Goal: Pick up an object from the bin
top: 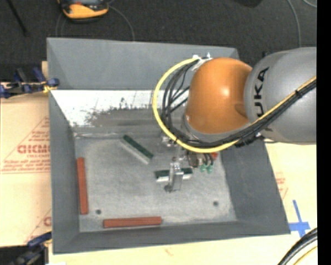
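— Where's the gripper (174,180)?
— Just past the bin (248,203) centre toward 4 o'clock, over a small green piece (163,175).
— Pinching it?
— Can't tell. A green bar (137,147) lies at its 10 o'clock. There's a red bar (83,185) at the bin's 9 and a red bar (132,222) at its 6.

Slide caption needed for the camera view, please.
Gripper over grey metal bin floor, near a slanted dark green bar.
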Motion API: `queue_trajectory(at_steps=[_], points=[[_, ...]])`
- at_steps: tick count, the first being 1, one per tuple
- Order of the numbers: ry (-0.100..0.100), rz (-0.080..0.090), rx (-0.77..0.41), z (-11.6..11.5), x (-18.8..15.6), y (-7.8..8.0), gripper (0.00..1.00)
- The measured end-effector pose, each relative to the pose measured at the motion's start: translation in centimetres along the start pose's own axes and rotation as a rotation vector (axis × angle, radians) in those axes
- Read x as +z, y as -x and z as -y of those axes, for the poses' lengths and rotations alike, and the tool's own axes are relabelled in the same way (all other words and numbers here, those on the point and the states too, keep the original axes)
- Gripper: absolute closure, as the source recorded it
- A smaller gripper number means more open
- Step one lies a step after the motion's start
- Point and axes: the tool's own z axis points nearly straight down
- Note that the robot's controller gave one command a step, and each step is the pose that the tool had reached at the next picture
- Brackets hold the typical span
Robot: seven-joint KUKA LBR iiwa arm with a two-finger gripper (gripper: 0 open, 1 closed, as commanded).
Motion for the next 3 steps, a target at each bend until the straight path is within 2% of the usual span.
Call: queue_trajectory(at_steps=[1,2,3], points=[[-0.001,0.014,-0.193,0.8,4.9,3.7,0.00],[0.001,0.004,-0.160,6.8,11.1,3.9,1.00],[0.001,0.004,-0.159,6.8,11.1,3.9,1.00]])
